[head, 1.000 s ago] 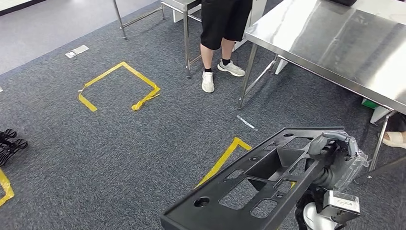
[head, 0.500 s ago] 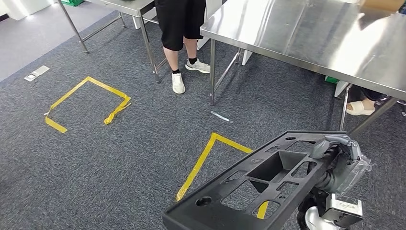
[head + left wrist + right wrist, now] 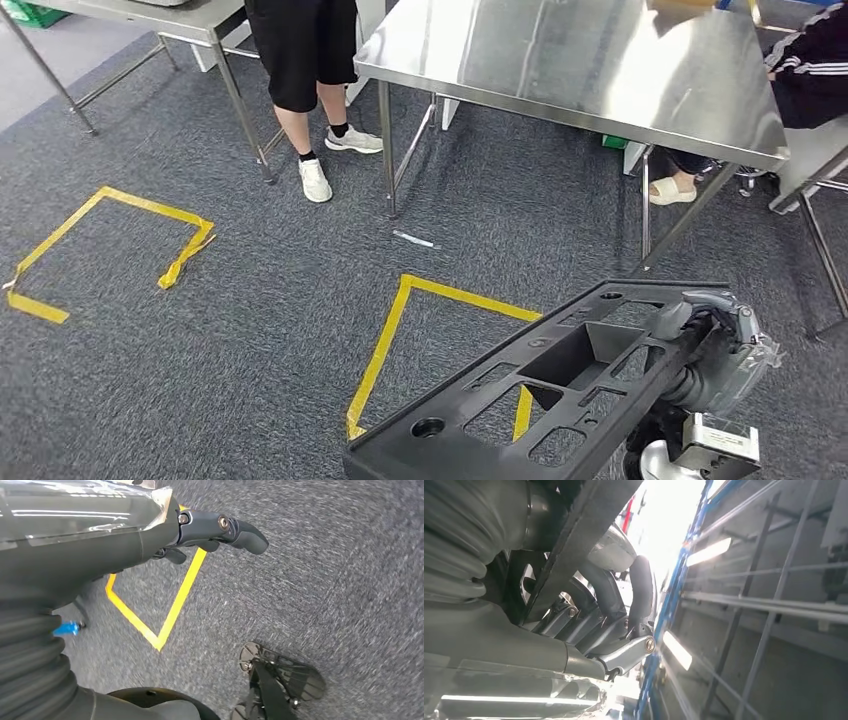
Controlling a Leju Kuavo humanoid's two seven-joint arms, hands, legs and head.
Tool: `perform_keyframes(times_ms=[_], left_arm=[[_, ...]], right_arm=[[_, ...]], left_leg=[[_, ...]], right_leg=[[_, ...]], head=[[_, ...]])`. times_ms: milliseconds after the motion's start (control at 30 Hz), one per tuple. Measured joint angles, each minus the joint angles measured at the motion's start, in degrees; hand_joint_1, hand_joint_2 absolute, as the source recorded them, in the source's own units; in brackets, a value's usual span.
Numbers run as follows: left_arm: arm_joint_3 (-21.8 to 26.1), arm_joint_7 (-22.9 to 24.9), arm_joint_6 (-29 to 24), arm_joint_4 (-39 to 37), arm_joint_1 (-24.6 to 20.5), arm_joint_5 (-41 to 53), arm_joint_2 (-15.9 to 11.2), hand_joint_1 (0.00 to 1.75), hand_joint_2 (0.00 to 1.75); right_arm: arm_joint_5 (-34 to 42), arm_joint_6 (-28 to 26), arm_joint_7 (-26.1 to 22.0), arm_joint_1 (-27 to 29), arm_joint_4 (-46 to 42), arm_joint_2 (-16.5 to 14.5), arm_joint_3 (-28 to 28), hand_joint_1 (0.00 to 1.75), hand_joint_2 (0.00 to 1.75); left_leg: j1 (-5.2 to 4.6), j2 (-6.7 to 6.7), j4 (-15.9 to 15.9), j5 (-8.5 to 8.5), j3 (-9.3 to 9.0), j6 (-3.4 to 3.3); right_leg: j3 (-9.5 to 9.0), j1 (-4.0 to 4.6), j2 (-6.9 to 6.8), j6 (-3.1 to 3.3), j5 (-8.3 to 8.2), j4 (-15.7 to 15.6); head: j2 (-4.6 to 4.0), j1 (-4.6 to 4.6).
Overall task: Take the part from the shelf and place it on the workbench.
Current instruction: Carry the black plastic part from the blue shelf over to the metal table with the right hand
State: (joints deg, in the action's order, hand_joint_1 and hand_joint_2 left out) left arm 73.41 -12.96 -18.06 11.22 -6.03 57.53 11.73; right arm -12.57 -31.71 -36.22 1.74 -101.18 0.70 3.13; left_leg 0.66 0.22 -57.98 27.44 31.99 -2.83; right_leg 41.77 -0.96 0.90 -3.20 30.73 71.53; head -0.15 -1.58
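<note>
Black plastic, long and flat with many cut-outs, the part (image 3: pixel 560 385) is carried low at the robot's right side, gripped along its far-right edge by the right hand (image 3: pixel 705 335), whose fingers wrap over that rim; the right wrist view shows the same hand (image 3: pixel 614 625) curled around the dark edge of the part (image 3: pixel 574 545). The long axis of the part runs diagonally, from near the robot's body at the lower middle of the head view up and away toward the right, so its far end points roughly at the near right corner of the steel counter (image 3: pixel 560 60). That counter stands ahead and well apart from the part, across a stretch of grey carpet (image 3: pixel 250 290) marked with yellow tape (image 3: pixel 400 320). I judge the carrying step is under way and the placing not yet begun: the part hangs over the floor, not over the counter top. The right hand is the one nearer the counter and the only one bearing the load. The left hand (image 3: pixel 220 530) hangs over the carpet holding nothing, its fingers loosely extended. A person (image 3: pixel 305 60) stands at the counter's left end, another (image 3: pixel 810 70) sits at its right. The coming move likely calls for turning further right, with the part still held over the floor.
</note>
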Motion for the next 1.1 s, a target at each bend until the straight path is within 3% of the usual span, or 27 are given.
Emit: perform_keyframes(times_ms=[33, 67, 100, 133, 167, 233, 267, 333, 400, 467, 533, 567, 600, 633, 700, 767, 833, 867, 933, 1000, 1067, 1100], left_arm=[[-0.01, 0.00, 0.01, -0.01, 0.03, 0.00, 0.00, 0.00, 1.75], [-0.01, 0.00, 0.01, -0.01, 0.02, 0.00, -0.01, 0.00, 1.75], [-0.02, 0.00, 0.01, -0.01, 0.00, 0.00, 0.01, 0.00, 1.75], [-0.02, 0.00, 0.01, -0.01, -0.03, 0.00, 0.02, 0.00, 1.75], [-0.03, 0.00, 0.01, -0.01, -0.06, 0.00, 0.04, 0.00, 1.75], [-0.05, 0.00, 0.01, -0.02, -0.10, 0.00, 0.07, 0.00, 1.75], [-0.06, 0.00, 0.01, -0.02, -0.11, 0.00, 0.08, 0.00, 1.75], [-0.08, 0.00, 0.01, -0.03, -0.20, 0.00, 0.11, 0.00, 1.75], [-0.09, 0.00, 0.02, -0.04, -0.29, 0.01, 0.15, 0.00, 1.75], [-0.10, 0.00, 0.03, -0.05, -0.21, 0.01, 0.15, 0.00, 1.75], [-0.10, 0.01, 0.02, -0.05, -0.05, 0.01, 0.11, 0.00, 1.75], [-0.10, 0.01, 0.01, -0.05, 0.00, 0.01, 0.08, 0.00, 1.75], [-0.10, 0.02, 0.01, -0.05, 0.01, 0.01, 0.04, 0.00, 1.75], [-0.10, 0.02, 0.02, -0.05, 0.00, 0.00, 0.01, 0.00, 1.75], [-0.10, 0.02, 0.03, -0.06, -0.02, 0.01, -0.03, 0.00, 1.75], [-0.11, 0.03, 0.03, -0.08, -0.02, 0.01, -0.01, 0.00, 1.75], [-0.12, 0.04, 0.02, -0.09, -0.03, 0.01, -0.01, 0.00, 1.75], [-0.12, 0.04, 0.02, -0.09, -0.08, 0.00, -0.01, 0.00, 1.75], [-0.12, 0.03, 0.02, -0.09, -0.18, 0.00, 0.02, 0.00, 1.75], [-0.12, 0.02, 0.02, -0.09, -0.13, 0.00, 0.04, 0.00, 1.75], [-0.12, 0.03, 0.02, -0.09, -0.02, 0.00, 0.03, 0.00, 1.75], [-0.12, 0.03, 0.02, -0.09, -0.02, 0.00, 0.02, 0.00, 1.75]], right_arm=[[0.00, 0.00, 0.00, 0.12, 0.01, 0.00, -0.01, 1.75, 1.75], [0.00, 0.00, 0.00, 0.23, 0.01, 0.01, -0.01, 1.75, 1.75], [0.00, 0.00, 0.00, 0.29, 0.01, 0.01, -0.02, 1.75, 1.75], [0.00, 0.00, 0.00, 0.30, 0.00, 0.03, -0.03, 1.75, 1.75], [0.00, 0.00, 0.00, 0.27, -0.03, 0.04, -0.04, 1.75, 1.75], [0.00, -0.01, 0.01, 0.21, -0.10, 0.07, -0.05, 1.75, 1.75], [0.00, -0.02, 0.02, 0.21, -0.13, 0.10, -0.08, 1.75, 1.75], [0.00, -0.04, 0.03, 0.29, -0.19, 0.17, -0.21, 1.75, 1.75], [0.00, -0.05, 0.02, 0.25, -0.34, 0.18, -0.36, 1.75, 1.75], [-0.01, -0.07, 0.02, 0.10, -0.44, 0.09, -0.43, 1.75, 1.75], [-0.01, -0.07, 0.03, 0.15, -0.44, 0.01, -0.45, 1.75, 1.75], [0.00, -0.07, 0.04, 0.23, -0.44, -0.02, -0.45, 1.75, 1.75], [0.00, -0.07, 0.04, 0.29, -0.44, -0.03, -0.46, 1.75, 1.75], [0.00, -0.07, 0.04, 0.31, -0.44, -0.05, -0.46, 1.75, 1.75], [0.00, -0.07, 0.04, 0.24, -0.44, -0.08, -0.46, 1.75, 1.75], [0.00, -0.07, 0.03, 0.16, -0.45, -0.09, -0.48, 1.75, 1.75], [0.00, -0.07, 0.04, 0.24, -0.46, -0.08, -0.47, 1.75, 1.75], [0.00, -0.07, 0.03, 0.31, -0.46, -0.04, -0.47, 1.75, 1.75], [0.00, -0.07, 0.04, 0.21, -0.46, 0.05, -0.48, 1.75, 1.75], [0.00, -0.07, 0.04, 0.07, -0.45, 0.09, -0.47, 1.75, 1.75], [0.00, -0.07, 0.04, 0.21, -0.44, 0.10, -0.46, 1.75, 1.75], [0.00, -0.07, 0.04, 0.28, -0.44, 0.12, -0.46, 1.75, 1.75]], left_leg=[[-0.07, 0.87, -0.01, 0.02, 0.06, -0.03], [-0.10, 1.67, -0.01, 0.04, 0.10, -0.03], [-0.10, 2.39, -0.01, 0.06, 0.08, 0.00], [-0.11, 3.04, -0.01, 0.11, 0.00, 0.07], [-0.25, 3.63, -0.04, 0.22, -0.12, 0.23], [-0.56, 4.59, -0.07, 0.48, -0.42, 0.69], [-0.67, 5.10, -0.03, 0.58, -0.59, 0.97], [-0.57, 5.58, 0.02, 0.85, -0.92, 1.62], [-0.31, 3.37, -1.94, 2.45, -0.31, 2.22], [-0.12, 0.48, -8.46, 6.06, 2.63, 2.49], [-0.08, -0.30, -15.29, 8.74, 5.96, 2.62], [-0.03, -0.36, -16.17, 8.46, 6.51, 2.65], [0.08, -0.44, -14.73, 7.02, 5.95, 2.65], [0.26, -0.76, -11.38, 4.84, 4.45, 2.67], [0.83, -3.41, -3.96, 1.74, 1.08, 2.81], [0.90, -5.31, -1.00, 1.40, -0.17, 2.69], [0.55, -4.26, -0.74, 1.29, -0.33, 1.98], [0.52, -3.56, -0.57, 1.11, -0.50, 1.54], [0.56, -2.07, -0.21, 0.83, -0.77, 0.83], [0.36, -0.51, -0.15, 0.89, -0.78, 0.44], [0.20, 1.03, -0.16, 1.03, -0.81, 0.29], [0.18, 1.69, -0.16, 1.10, -0.86, 0.30]], right_leg=[[1.10, -0.01, -0.17, -0.17, 0.80, 2.51], [1.02, -0.02, -0.31, -0.50, 0.72, 2.77], [-0.38, -0.02, -0.65, -0.92, -0.19, 0.50], [-2.86, 0.00, -1.48, -1.30, -1.56, -3.70], [-5.39, 0.13, -2.97, -1.33, -2.84, -8.09], [-8.60, 0.60, -5.06, -0.67, -4.40, -13.58], [-8.76, 0.86, -5.26, -0.13, -4.55, -14.07], [-8.71, 0.66, -3.86, 0.74, -4.81, -14.28], [-9.02, -0.03, -2.56, 1.68, -5.12, -14.67], [-9.19, -0.28, -1.34, 2.33, -5.26, -14.78], [-9.11, -0.20, 0.05, 2.46, -5.25, -14.72], [-9.12, -0.20, 0.81, 2.45, -5.25, -14.68], [-9.17, -0.25, 1.58, 2.42, -5.25, -14.60], [-9.23, -0.33, 2.36, 2.38, -5.23, -14.48], [-8.99, -0.27, 3.75, 1.99, -5.10, -14.00], [-8.28, -0.21, 4.97, 1.23, -5.21, -13.72], [-7.63, -0.33, 6.15, 0.42, -5.61, -13.95], [-7.31, -0.38, 5.74, 0.14, -5.57, -13.76], [-5.46, -0.10, 3.03, 0.10, -4.11, -10.43], [-1.91, 0.06, 0.42, 0.50, -1.15, -2.93], [0.63, 0.03, -0.20, 0.39, 0.30, 2.29], [0.30, 0.01, -0.41, 0.07, -0.23, 1.71]], head=[[-0.01, 0.01], [-0.01, -0.02], [0.00, -0.02], [0.00, -0.04], [0.01, -0.04], [0.01, 0.08], [0.01, 0.15], [0.01, 0.27], [0.01, 0.46], [0.01, 0.70], [0.02, 0.78], [0.02, 0.80], [0.01, 0.80], [0.01, 0.82], [0.01, 0.79], [0.01, 0.76], [0.01, 0.76], [0.01, 0.76], [0.01, 0.48], [0.01, 0.23], [0.01, 0.22], [0.01, 0.21]])
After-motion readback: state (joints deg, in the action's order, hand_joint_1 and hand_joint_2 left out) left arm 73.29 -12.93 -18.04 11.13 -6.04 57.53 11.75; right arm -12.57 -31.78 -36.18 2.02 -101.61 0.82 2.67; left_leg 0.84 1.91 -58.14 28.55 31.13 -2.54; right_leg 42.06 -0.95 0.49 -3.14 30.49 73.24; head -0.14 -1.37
